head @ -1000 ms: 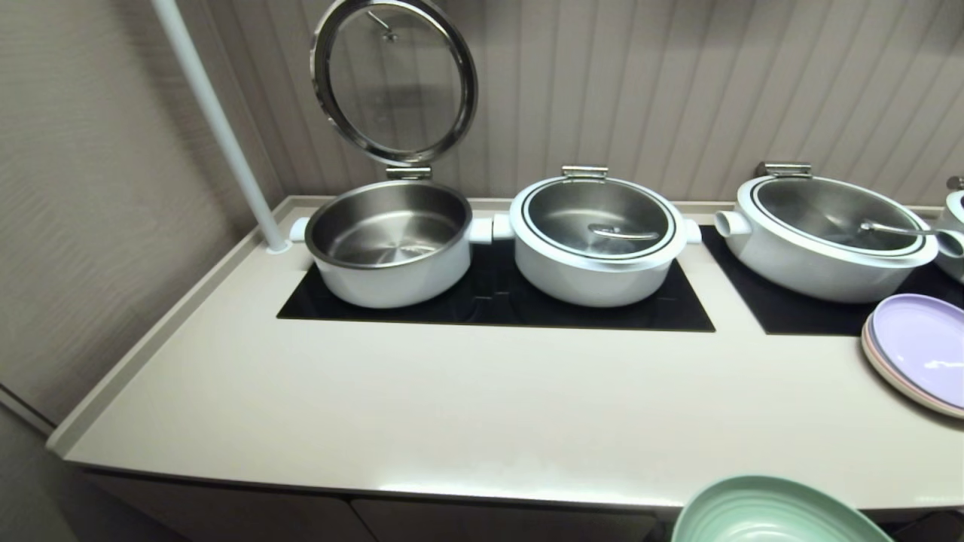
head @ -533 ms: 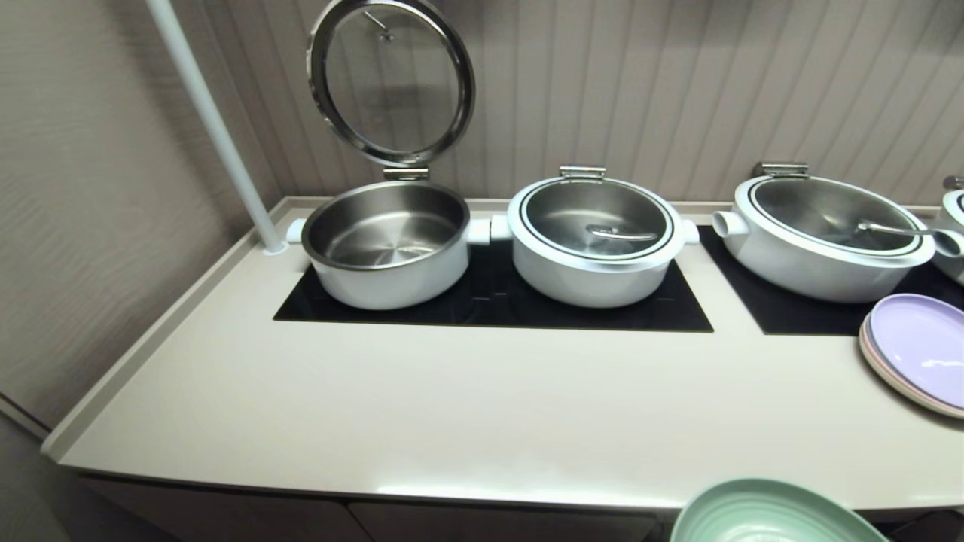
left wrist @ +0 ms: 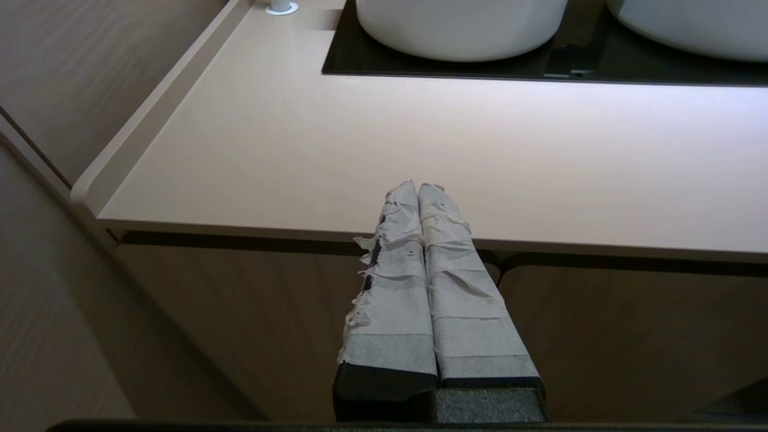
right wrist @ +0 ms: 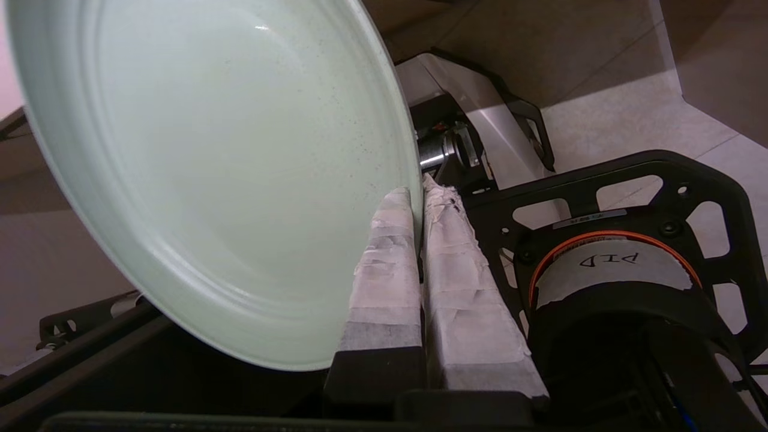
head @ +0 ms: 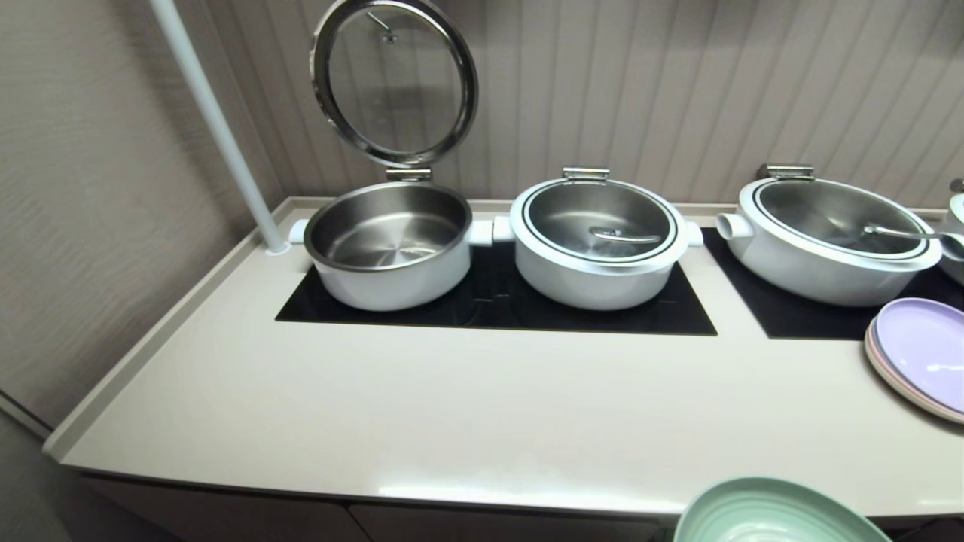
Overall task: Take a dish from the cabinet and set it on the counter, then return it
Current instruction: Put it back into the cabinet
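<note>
The right claw (right wrist: 420, 198) was clamped on the rim of the dish (right wrist: 210, 174), its taped fingers (right wrist: 390, 270) pinching the mint-green edge, so the plate fanned out to one side of the claw and stood tilted rather than flat. In the head view only its upper arc (head: 776, 512) showed, low at the near right, in front of the worktop's front edge (head: 422, 493) and not yet over it. The coming move seemed to turn on that: from the right claw the bare stretch of worktop lay up and forward, so the dish would need lifting over the edge and levelling before being set down. The right arm was plainly the nearer one. The left claw (left wrist: 420, 192) hung idle with its fingers pressed together and holding nothing, in front of the cabinet doors (left wrist: 240, 324) just below the worktop.

Beyond the claws, 3 white pots sat on black glass panels (head: 497, 301): the open pot (head: 388, 241) looked empty, while the middle pot (head: 599, 241) and the right pot (head: 828, 241) stood lidded. A stack of plates (head: 919, 357), lilac on top, lay further right.
</note>
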You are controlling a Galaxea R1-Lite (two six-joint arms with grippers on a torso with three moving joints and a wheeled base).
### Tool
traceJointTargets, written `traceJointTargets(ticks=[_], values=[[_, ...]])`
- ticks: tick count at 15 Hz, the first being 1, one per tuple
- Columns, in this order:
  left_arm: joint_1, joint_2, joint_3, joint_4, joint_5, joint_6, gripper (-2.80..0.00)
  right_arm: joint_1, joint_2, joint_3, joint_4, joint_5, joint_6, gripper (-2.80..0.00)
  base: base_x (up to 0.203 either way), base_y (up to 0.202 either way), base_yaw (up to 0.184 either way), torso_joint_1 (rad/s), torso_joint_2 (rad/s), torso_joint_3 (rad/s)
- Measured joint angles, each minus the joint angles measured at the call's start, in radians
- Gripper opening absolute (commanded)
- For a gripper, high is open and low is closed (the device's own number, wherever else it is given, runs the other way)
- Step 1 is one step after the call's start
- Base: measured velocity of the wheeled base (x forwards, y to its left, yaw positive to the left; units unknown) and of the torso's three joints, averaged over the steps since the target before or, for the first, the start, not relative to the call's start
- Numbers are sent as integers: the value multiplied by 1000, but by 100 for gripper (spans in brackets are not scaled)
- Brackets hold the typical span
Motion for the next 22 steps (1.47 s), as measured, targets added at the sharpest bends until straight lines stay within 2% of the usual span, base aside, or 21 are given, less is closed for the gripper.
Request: traceJointTargets(ticks=[15, 22], values=[[0, 0, 0, 0, 0, 0, -280, 12, 7, -36, -1, -4, 3, -280, 0, 0, 0, 0, 0, 0], [0, 0, 0, 0, 0, 1, -280, 19, 2, -41, 1, -2, 67, -280, 0, 0, 0, 0, 0, 0]])
